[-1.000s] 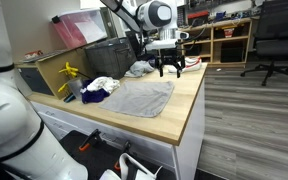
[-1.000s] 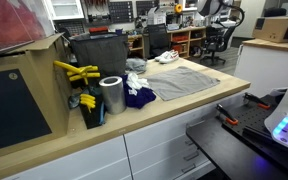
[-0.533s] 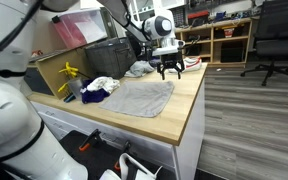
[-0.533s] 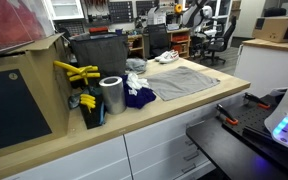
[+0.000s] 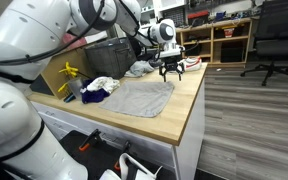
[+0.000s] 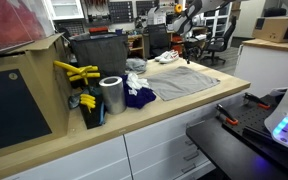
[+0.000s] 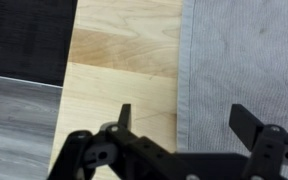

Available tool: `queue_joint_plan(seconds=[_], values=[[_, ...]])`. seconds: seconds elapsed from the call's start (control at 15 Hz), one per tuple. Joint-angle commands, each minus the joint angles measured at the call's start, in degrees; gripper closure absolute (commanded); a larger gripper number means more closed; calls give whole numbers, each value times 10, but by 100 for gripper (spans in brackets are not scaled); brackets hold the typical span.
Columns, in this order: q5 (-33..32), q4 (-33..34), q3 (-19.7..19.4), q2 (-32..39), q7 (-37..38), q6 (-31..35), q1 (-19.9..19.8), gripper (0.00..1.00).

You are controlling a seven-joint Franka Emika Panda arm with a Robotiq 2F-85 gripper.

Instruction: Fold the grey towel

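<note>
The grey towel (image 5: 140, 97) lies spread flat on the wooden counter; it also shows in an exterior view (image 6: 182, 80) and fills the right half of the wrist view (image 7: 244, 55). My gripper (image 5: 171, 68) hangs open and empty above the towel's far edge, also visible in an exterior view (image 6: 191, 46). In the wrist view the open fingers (image 7: 184, 118) straddle the towel's hemmed edge, with bare wood under the left finger.
A crumpled grey cloth (image 5: 140, 69), a white and blue cloth pile (image 5: 100, 88), a metal can (image 6: 111, 96), yellow tools (image 6: 76, 72) and a dark bin (image 6: 99, 55) sit at the counter's side. The counter edge (image 7: 64, 70) drops to grey floor.
The arm has swung so the gripper shifted slightly toward the towel's far edge and lowered. The towel has not moved.
</note>
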Motion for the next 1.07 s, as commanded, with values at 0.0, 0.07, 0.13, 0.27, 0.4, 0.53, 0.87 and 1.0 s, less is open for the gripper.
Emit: queue_joint_plan(seconds=[0.0, 0.07, 0.13, 0.27, 0.4, 0.53, 0.87, 1.0], values=[[-7, 127, 13, 70, -39, -90, 0, 0], [-8, 150, 15, 85, -45, -106, 1, 0], [-8, 171, 17, 97, -49, -118, 2, 0], [-12, 207, 17, 120, -57, -132, 4, 0], [-14, 238, 16, 140, -65, -138, 6, 0], [-14, 261, 16, 157, -74, -141, 8, 0], [-12, 311, 17, 194, -94, -151, 7, 0], [-10, 329, 17, 208, -97, -158, 7, 0]])
